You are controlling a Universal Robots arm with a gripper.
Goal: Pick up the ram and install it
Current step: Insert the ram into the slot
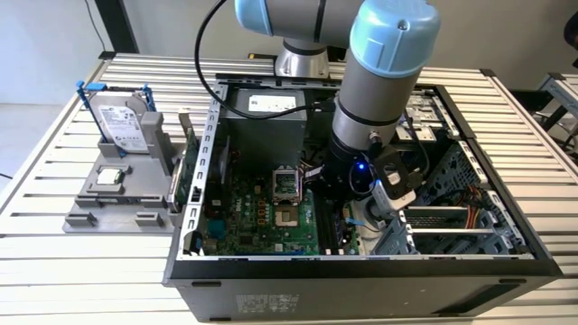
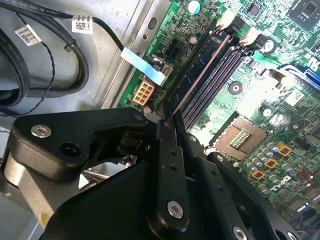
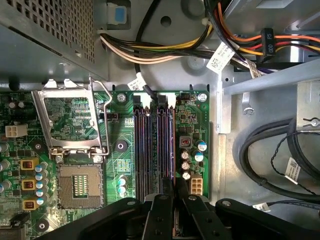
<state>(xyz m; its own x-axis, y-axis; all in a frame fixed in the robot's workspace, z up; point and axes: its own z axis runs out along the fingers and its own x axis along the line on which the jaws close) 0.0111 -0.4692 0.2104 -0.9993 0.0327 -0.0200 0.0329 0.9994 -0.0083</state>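
Black pincer (image 2: 167, 120) pinches the ram (image 2: 200, 70) edge-on over the motherboard's slots (image 3: 155, 145); seating well probably means keeping it level and pressing evenly.

The arm (image 1: 366, 101) is built of thick grey tubes capped at the joints with pale blue covers, each cover showing a small recessed screw. A black cable (image 1: 206, 40) loops along it. Near the wrist a small blue light (image 1: 361, 164) glows on a black housing. The hand (image 2: 167, 117) is matte black, its linkages pinned with silver screws (image 2: 41, 131).
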